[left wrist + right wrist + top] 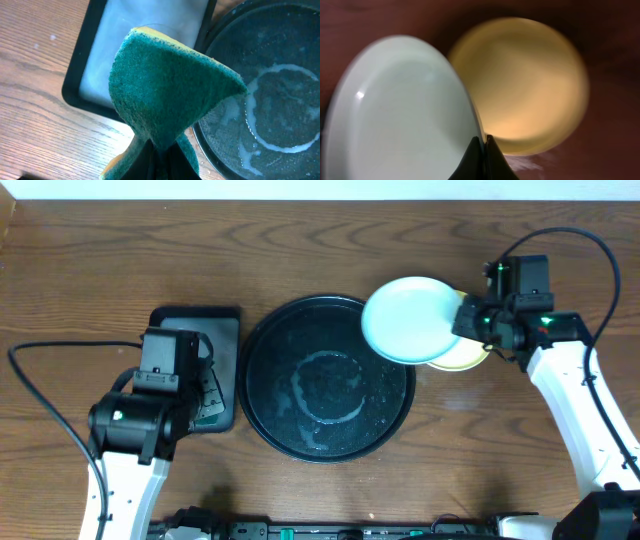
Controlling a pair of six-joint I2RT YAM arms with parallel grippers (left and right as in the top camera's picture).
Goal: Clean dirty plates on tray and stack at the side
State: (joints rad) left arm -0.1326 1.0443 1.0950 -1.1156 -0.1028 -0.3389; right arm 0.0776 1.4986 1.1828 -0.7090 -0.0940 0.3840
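A dark brown wood-grain tabletop (300, 220) fills the view, evenly lit, meeting a pale white strip (400, 188) along its far edge.

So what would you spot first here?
The pale mint round plastic plate, pinched by its rim in the right gripper over the right edge of the big round black tray, partly hiding a pale yellow round plate beside the tray. Then the green scrubbing sponge clamped in the left gripper left of the tray, and a soapy white ring in the tray's middle.

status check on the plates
Left gripper shut on sponge. Right gripper shut on aqua plate rim, partly over yellow plate. Round tray soapy, no plates on it. Nothing in the way.
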